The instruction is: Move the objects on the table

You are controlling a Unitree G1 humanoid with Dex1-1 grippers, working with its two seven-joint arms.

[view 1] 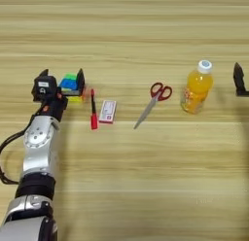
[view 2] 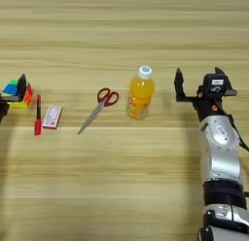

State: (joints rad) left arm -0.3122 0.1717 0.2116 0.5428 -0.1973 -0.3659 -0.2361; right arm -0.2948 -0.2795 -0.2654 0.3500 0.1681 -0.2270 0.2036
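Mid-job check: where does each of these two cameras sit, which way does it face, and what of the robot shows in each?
Left eye view: head-mounted, looking down at the light wooden table; shows the left arm, its open left claw above the multicoloured puzzle cube, and one right finger at the edge.
Right eye view: same head, same downward aim, reaching further right; shows the right arm and open right claw.
Shared: red pen, red-white card, red-handled scissors, orange drink bottle.

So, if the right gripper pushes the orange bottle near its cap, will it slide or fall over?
The orange drink bottle stands upright, tall over a narrow base, so a high push would probably tip it. It looks nearly full, so it is likely rather heavy for its size; a low push may slide it. On its side, the round body could roll. The right gripper, open, is beside it, apart.
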